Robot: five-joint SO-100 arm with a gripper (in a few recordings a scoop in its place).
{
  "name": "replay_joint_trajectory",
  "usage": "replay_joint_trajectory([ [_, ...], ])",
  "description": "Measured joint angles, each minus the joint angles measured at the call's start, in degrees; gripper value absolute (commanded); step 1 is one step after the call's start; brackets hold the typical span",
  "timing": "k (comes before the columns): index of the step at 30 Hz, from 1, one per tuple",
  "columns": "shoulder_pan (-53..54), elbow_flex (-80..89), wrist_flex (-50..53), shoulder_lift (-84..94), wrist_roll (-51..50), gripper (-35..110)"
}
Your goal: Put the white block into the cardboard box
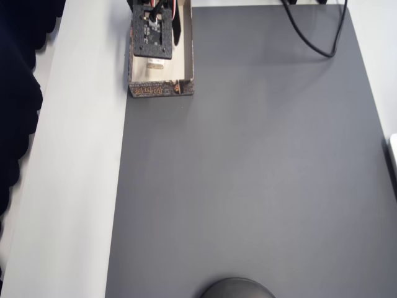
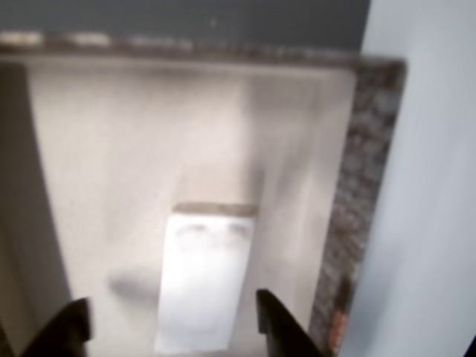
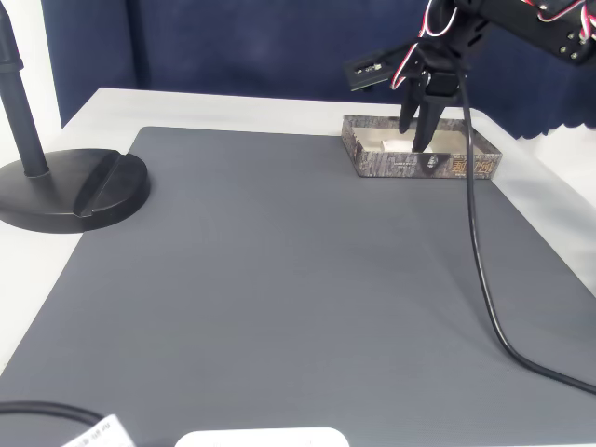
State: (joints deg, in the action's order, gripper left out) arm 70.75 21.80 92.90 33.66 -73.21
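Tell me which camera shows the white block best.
The wrist view: the white block lies flat on the cardboard box's pale floor, between the open gripper's tips, though slightly blurred. The overhead view shows just a sliver beneath the arm; the fixed view shows a small pale patch behind the box wall.

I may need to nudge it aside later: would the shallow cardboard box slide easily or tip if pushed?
The shallow cardboard box probably slides rather than tips, being low and wide on the smooth grey mat. Its thin walls suggest it is light and may flex. The small white block inside adds little weight.
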Motion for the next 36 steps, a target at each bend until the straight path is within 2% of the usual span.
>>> replay_joint_trajectory([
  [16, -0.26, 2.02, -0.26, 5.80, 1.14, 37],
  [22, -2.20, 10.55, 0.26, 15.12, 5.45, 29],
  [30, -7.03, 29.97, 0.62, 32.08, 15.29, 17],
  [36, -12.04, 44.65, 0.97, 46.23, 24.17, 1],
])
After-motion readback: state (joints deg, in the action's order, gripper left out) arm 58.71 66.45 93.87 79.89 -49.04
